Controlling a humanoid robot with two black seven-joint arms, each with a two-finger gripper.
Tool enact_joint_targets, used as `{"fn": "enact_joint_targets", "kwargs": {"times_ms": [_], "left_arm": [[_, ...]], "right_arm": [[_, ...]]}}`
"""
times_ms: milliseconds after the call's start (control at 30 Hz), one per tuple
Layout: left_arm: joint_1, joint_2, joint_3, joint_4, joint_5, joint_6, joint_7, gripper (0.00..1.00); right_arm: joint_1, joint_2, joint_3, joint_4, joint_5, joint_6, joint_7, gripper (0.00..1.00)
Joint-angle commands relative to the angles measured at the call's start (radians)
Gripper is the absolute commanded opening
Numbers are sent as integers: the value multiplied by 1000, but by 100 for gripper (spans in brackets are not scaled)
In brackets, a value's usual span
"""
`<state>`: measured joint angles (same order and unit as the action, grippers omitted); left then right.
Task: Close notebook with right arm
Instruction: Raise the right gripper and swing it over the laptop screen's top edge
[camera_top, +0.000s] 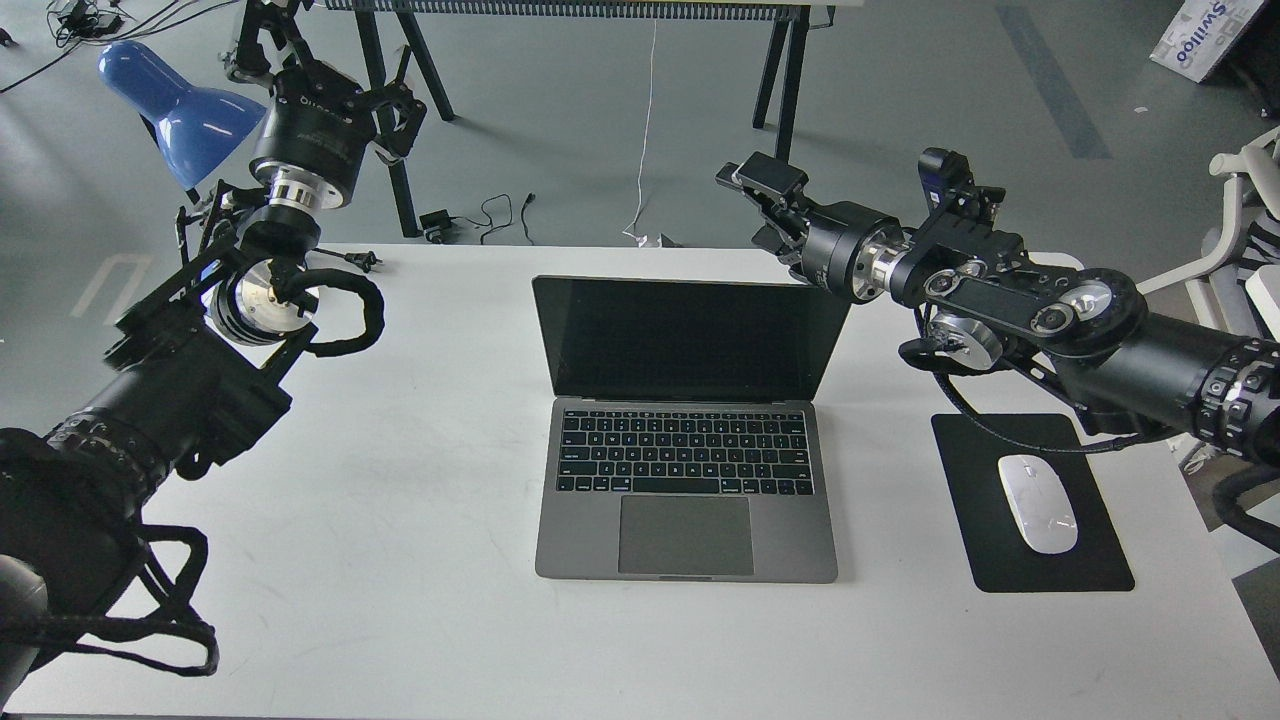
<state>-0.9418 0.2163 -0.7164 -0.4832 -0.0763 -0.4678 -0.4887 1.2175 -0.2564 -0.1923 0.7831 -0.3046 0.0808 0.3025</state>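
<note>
The notebook (686, 470) is a grey laptop standing open in the middle of the white table (420, 560), dark screen facing me. My right arm (1010, 300) reaches in from the right. Its gripper (763, 207) is open and sits just behind the lid's top right corner, close to or touching it; I cannot tell which. My left gripper (330, 75) is open and empty, held high at the far left beyond the table's back edge, beside a blue lamp (180, 110).
A black mouse pad (975, 560) with a white mouse (1037, 502) lies right of the laptop, under my right arm. Black table legs (780, 120) and cables (480, 215) are on the floor behind the table. A white chair (1240, 220) stands at the far right.
</note>
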Motion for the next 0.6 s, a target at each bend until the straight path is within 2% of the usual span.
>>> {"fn": "enact_joint_targets", "kwargs": {"times_ms": [0, 567], "left_arm": [[0, 0, 0, 0, 1, 0, 0, 100], [-2, 2, 0, 2, 1, -2, 0, 100]], "right_arm": [[4, -23, -33, 53, -16, 2, -2, 98], [71, -213, -88, 311, -105, 2, -3, 98]]}}
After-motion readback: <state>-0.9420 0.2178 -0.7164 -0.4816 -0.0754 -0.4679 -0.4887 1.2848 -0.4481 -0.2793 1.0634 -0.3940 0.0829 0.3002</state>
